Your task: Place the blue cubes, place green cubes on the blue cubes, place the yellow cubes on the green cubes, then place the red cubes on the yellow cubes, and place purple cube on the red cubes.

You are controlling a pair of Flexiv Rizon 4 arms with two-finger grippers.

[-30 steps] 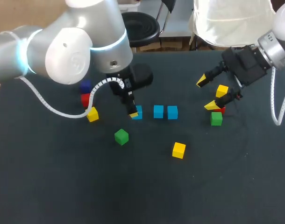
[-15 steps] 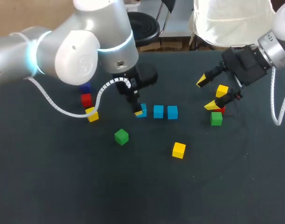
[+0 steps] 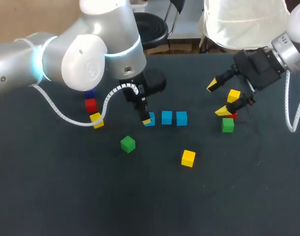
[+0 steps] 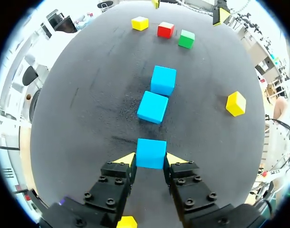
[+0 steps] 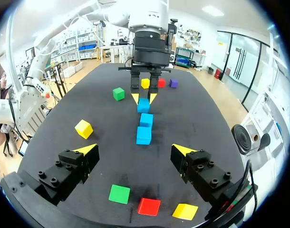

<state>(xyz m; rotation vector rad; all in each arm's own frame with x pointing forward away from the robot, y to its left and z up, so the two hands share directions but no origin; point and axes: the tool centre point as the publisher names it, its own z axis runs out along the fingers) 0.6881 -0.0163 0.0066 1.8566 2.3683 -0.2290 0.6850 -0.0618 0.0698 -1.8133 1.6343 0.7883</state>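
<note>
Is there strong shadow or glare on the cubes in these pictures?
Head view: even light, no glare on the blue cubes; the left arm hides part of the purple cube. Left wrist view: only soft shadow beside the blue cube between the jaws.

Probably a robotics lab, robot arm [image 3: 86, 54], dark worktable [image 3: 66, 196]

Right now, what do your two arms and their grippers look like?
Both the left arm and right arm are rounded silver-grey links; the left shows a glowing light-blue ring. A white ribbed cable loops along each. The left gripper and right gripper are black, blocky, bolted, with pointed yellow tips.
</note>
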